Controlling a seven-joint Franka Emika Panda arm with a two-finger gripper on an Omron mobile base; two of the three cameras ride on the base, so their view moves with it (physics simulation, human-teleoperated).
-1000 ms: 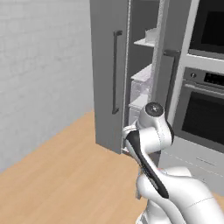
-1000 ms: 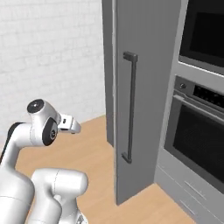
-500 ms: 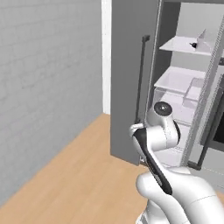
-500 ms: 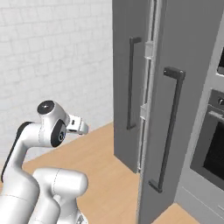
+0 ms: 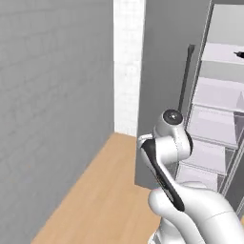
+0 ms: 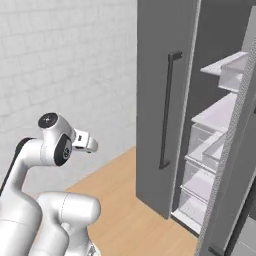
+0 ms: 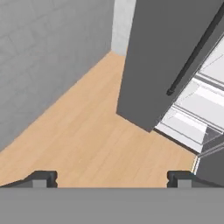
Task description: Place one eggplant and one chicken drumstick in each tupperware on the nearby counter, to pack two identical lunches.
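My gripper is open, its two dark fingertips wide apart with nothing between them, above bare wooden floor. In the right base view the hand juts out to the right of the folded arm, level with its upper joint. The two tupperware, the counter and the drumsticks are out of view. A small dark item lies on an upper fridge shelf; what it is I cannot tell.
A tall grey fridge door with a dark bar handle stands open ahead, and white shelves and drawers show behind it. To the left, a grey wall and a white brick wall border the floor.
The whole picture has shifted: the base has turned, so the ovens have left the view and the open fridge with its shelves is now ahead. The arm keeps its folded pose.
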